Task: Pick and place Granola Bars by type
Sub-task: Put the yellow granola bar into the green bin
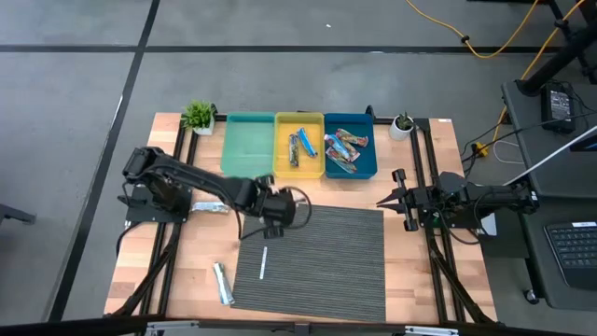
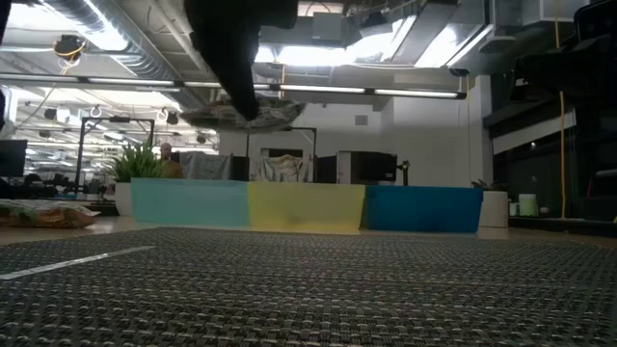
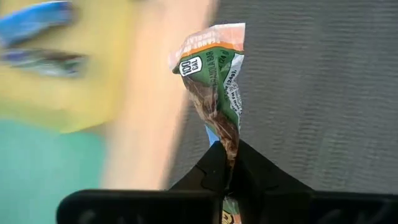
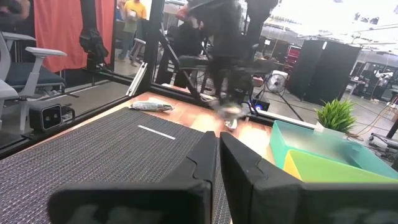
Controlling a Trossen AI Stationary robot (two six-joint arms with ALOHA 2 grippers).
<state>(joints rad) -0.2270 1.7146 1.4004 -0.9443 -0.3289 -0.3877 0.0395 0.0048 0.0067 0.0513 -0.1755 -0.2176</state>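
My left gripper [image 1: 278, 213] is shut on a green, brown and orange granola bar [image 3: 214, 87] above the far left corner of the grey mat [image 1: 312, 261]. My right gripper [image 1: 388, 199] is shut and empty at the mat's far right corner. At the far edge stand a teal bin [image 1: 247, 145], a yellow bin [image 1: 298, 166] with one blue bar and one dark bar, and a blue bin [image 1: 362, 170] with multicoloured bars [image 1: 343, 149]. Two silvery bars [image 1: 210, 207] [image 1: 222, 283] lie flat on the wood at the left. My left gripper pinches the middle of the bar's wrapper [image 3: 229, 146] between its two fingers. The rest of the bar sticks out on both sides of the fingers, twisted along its length. In the low view the held bar [image 2: 253, 116] hangs clear of the mat.
A thin white stick [image 1: 263, 264] lies on the mat's left part. Small potted plants [image 1: 198, 117] [image 1: 403, 124] stand at either end of the bin row. People and furniture show in the room beyond the table.
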